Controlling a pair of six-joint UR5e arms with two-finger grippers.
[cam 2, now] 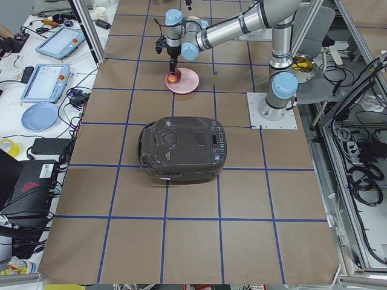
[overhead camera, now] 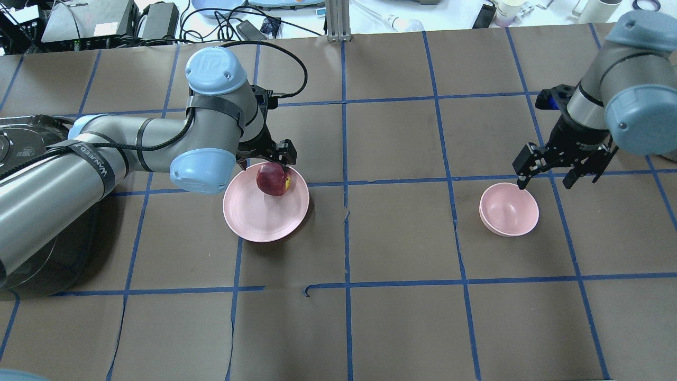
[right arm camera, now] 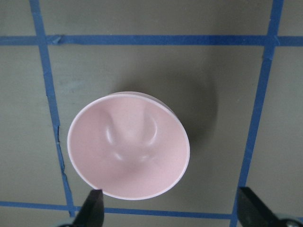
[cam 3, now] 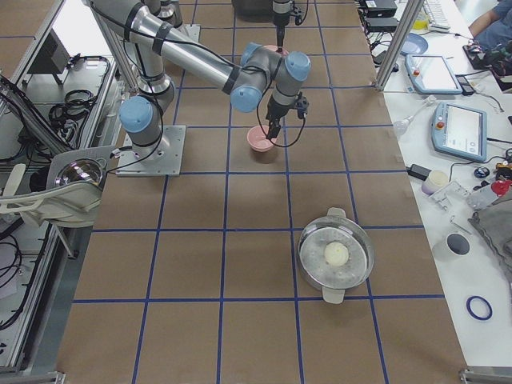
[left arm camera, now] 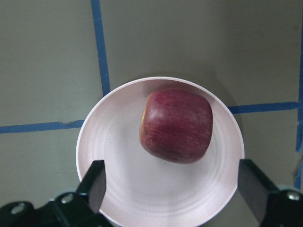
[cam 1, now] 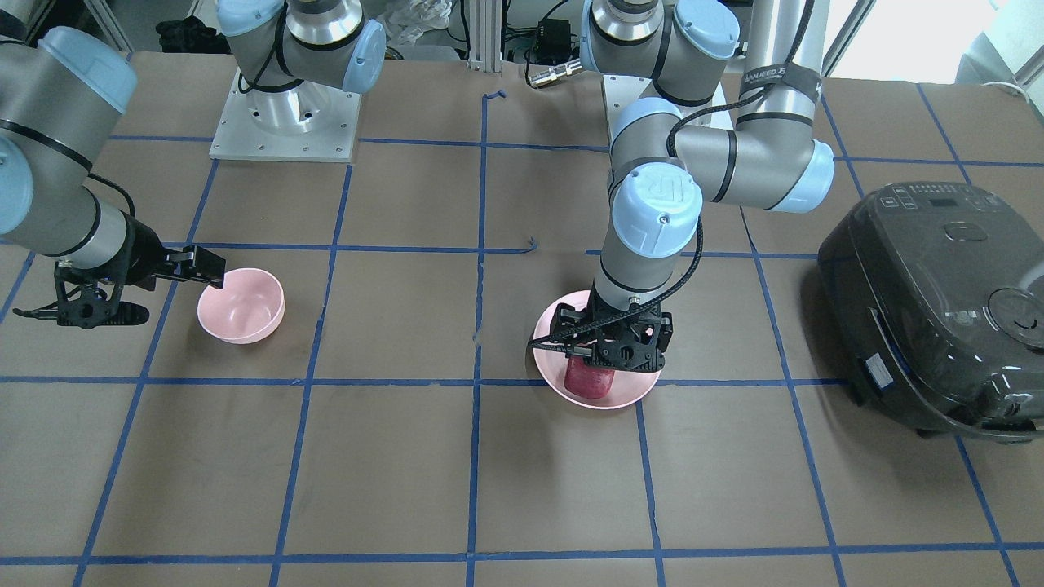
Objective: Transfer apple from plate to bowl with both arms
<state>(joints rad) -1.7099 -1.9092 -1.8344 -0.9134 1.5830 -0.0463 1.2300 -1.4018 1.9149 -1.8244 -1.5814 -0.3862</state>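
Hovering over the plate [overhead camera: 259,217], the left gripper [left arm camera: 173,184] is spread wide and holds nothing. The apple [overhead camera: 272,179] lies on the plate, off-centre and close to the rim on the side away from the robot. Well apart along the counter [overhead camera: 396,238], the right gripper [overhead camera: 545,181] hangs just above the empty bowl [overhead camera: 509,209], likewise spread wide with nothing in it. My reading is that the pick has not begun, so most of the risk lies ahead. With the apple so near the rim, a descent that is not centred on it could set one finger on the plate's edge, tipping or sliding the dish. It could also nudge the fruit so that it rolls off onto the counter. The apple's blocky, rounded flanks look likely to squirt out of a two-finger pinch if the jaws close high or skewed. The wide gap between plate and bowl suggests a hand-over in mid-air, where a release before the other gripper has a firm hold would drop the apple. The bowl looks nearly twice as wide as the fruit, but an off-centre drop could strike the lip and overturn it. One right finger also sits close to the bowl's edge and could knock it.
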